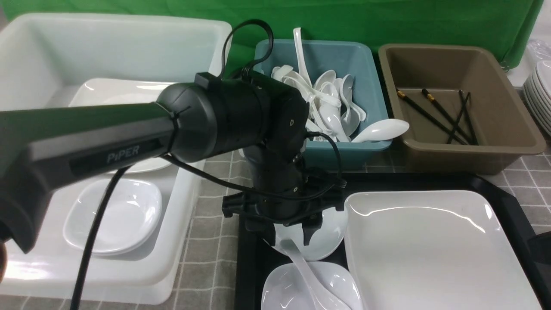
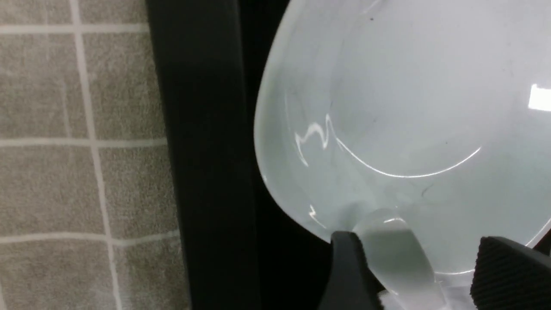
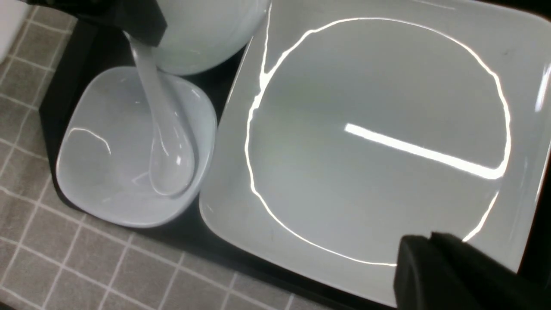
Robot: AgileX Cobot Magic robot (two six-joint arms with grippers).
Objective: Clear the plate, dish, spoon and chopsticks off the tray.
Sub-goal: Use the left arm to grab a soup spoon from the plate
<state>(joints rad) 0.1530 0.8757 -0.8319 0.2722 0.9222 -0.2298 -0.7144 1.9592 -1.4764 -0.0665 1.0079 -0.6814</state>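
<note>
on the black tray (image 1: 249, 267), at nine o'clock from the plate (image 1: 430, 249), the left gripper (image 1: 292, 240) stands parted astride the handle of the spoon (image 1: 302, 265), whose bowl rests in a small dish (image 1: 280, 292); the right gripper (image 3: 447, 275) shows too little to tell its spread.

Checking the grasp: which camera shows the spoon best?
Right wrist view: whole spoon visible, bowl resting in the small dish, handle reaching the left claw. Front view crops the bowl; left wrist view shows only the handle between the fingers.
</note>
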